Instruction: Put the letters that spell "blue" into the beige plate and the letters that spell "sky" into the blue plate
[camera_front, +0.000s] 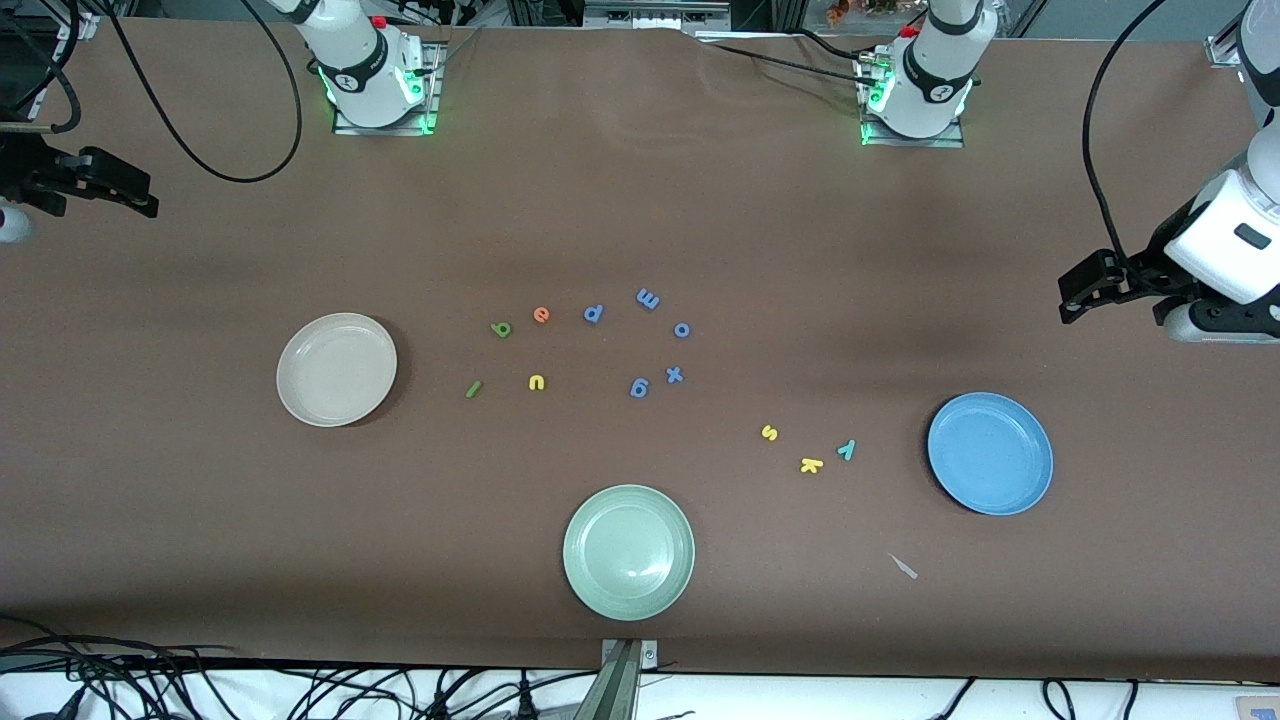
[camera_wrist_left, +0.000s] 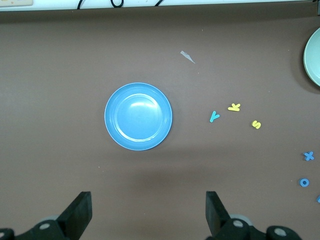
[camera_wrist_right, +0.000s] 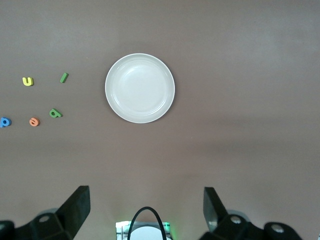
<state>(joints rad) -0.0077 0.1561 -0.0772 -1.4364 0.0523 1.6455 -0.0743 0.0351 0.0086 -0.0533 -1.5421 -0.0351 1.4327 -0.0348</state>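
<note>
The beige plate (camera_front: 336, 369) lies empty toward the right arm's end. Beside it are a green "a" (camera_front: 501, 328), an orange "e" (camera_front: 541, 315), a thin green "l" (camera_front: 474, 389) and a yellow "u" (camera_front: 537, 382). Toward the left arm's end the blue plate (camera_front: 990, 453) is empty too. A yellow "s" (camera_front: 769, 432), a yellow "k" (camera_front: 811, 464) and a teal "y" (camera_front: 846, 449) lie beside it. My left gripper (camera_wrist_left: 148, 210) hangs open over bare cloth by the blue plate (camera_wrist_left: 138, 116). My right gripper (camera_wrist_right: 146, 207) hangs open by the beige plate (camera_wrist_right: 140, 88). Both hold nothing.
A pale green plate (camera_front: 628, 551) sits nearest the front camera. Blue letters "p" (camera_front: 593, 313), "m" (camera_front: 648, 298), "o" (camera_front: 682, 330), "x" (camera_front: 675, 375) and "b" (camera_front: 639, 387) lie mid-table. A small pale scrap (camera_front: 903, 566) lies near the blue plate.
</note>
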